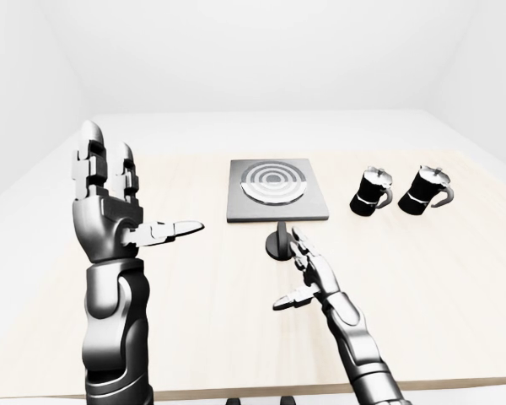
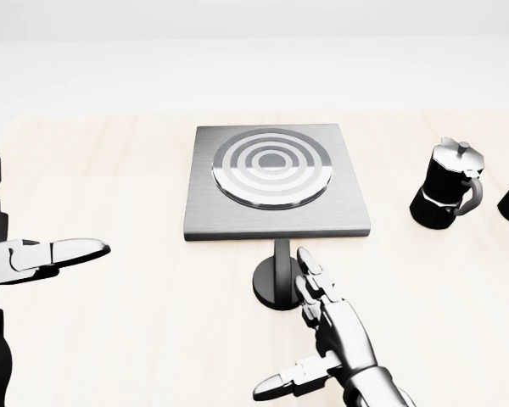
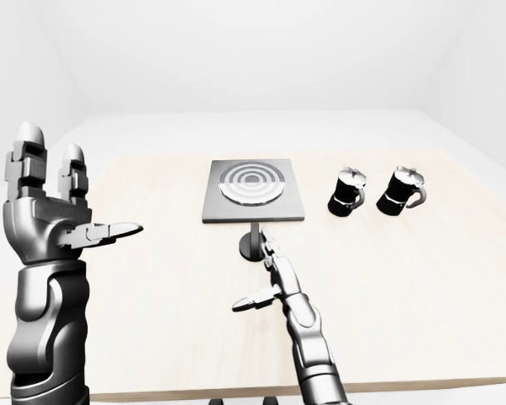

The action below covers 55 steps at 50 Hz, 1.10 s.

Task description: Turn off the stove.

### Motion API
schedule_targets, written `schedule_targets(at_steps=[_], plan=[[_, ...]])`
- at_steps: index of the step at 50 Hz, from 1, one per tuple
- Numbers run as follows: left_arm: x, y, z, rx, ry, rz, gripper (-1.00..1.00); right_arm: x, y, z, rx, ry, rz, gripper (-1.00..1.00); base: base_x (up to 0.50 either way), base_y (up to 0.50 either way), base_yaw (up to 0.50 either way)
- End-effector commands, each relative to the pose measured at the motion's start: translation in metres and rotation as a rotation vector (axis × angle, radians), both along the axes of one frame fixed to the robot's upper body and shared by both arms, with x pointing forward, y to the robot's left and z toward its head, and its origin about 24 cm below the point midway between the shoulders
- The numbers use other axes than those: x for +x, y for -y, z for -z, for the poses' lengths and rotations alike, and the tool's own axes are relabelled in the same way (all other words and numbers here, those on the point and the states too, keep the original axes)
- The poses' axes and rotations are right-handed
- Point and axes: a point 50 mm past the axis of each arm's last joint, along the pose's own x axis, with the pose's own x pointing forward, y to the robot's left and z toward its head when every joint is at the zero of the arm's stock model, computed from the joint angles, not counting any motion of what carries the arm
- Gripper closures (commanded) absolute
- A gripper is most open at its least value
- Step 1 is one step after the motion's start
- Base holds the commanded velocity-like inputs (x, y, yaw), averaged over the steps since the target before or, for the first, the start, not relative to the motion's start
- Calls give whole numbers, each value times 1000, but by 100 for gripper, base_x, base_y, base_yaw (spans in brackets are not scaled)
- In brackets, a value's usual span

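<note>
Nearby, two moka pots (image 1: 401,191) stand right of the stove (image 2: 276,182), apart

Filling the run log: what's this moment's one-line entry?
right hand open at stove knob | left hand open, raised | stove bare

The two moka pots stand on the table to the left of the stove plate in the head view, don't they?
Not quite: the two moka pots stand on the table to the right of the stove plate, not the left, as the head view and left-eye view show.
</note>
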Motion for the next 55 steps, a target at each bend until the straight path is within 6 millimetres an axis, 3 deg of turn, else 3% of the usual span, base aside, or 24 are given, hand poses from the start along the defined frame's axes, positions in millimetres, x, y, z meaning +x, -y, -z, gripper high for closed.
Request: schedule_targets(at_steps=[1,10,16,32,37,40,46,55], plan=[[1,-1,-1,-2,4,-4,-98,1,-5,2,0,-11,-18,-100,0,0,0],[1,-2,-1,-2,1,-6,-97,-2,-16,2,3,-7,-50,-100,0,0,0],[2,-5,1,-1,-10,-14,-98,-2,-12,6,4,-28,-40,-100,0,0,0],[1,-6,2,-7,-13,-19,-98,4,-29,-8,5,30,-102,-100,0,0,0],[1,-6,4,-10,-22,-22,-98,19,-31,-20,-14,74,-130,-100,0,0,0],[1,-6,5,-12,-22,-20,-98,40,-31,-40,-20,138,-140,-100,0,0,0],[2,-7,5,-12,-26,-25,-98,66,-35,-58,-35,172,-151,-100,0,0,0],[3,-11,6,-16,-34,-39,-98,94,-18,-78,-77,190,-111,-100,0,0,0]])
